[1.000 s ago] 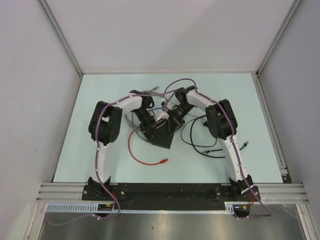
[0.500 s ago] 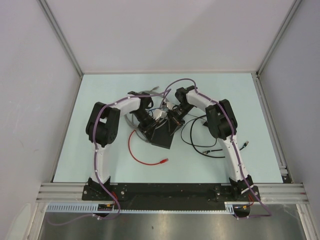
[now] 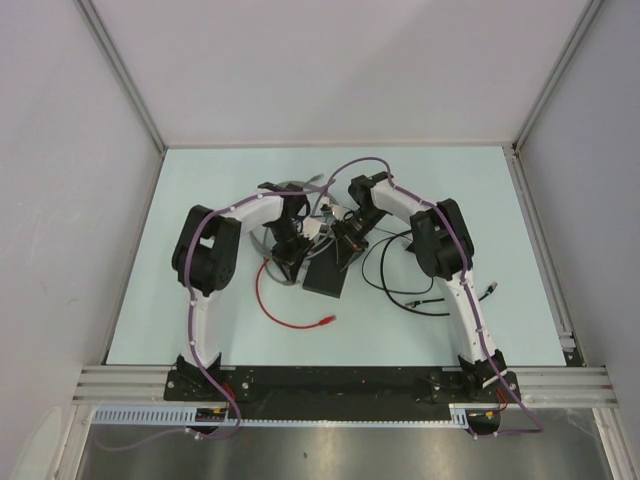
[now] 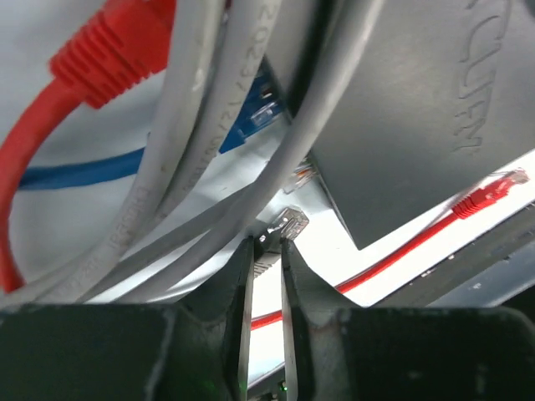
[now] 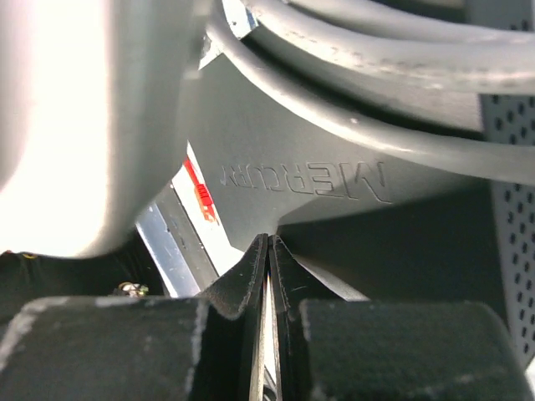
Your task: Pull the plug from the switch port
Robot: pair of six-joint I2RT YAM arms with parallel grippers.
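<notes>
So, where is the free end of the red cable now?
In the top view, the red cable's free plug lies on the table, a little nearer the front edge than the flat black box, about midway between left and right.

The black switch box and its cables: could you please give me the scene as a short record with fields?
black box: mid-table, between both grippers
left gripper: jaws nearly closed on a clear plug of a grey cable, beside the box edge
right gripper: jaws shut, tips at the box edge
blue plug: at the box edge
red cable: loose, free end nearer the arm bases
</notes>
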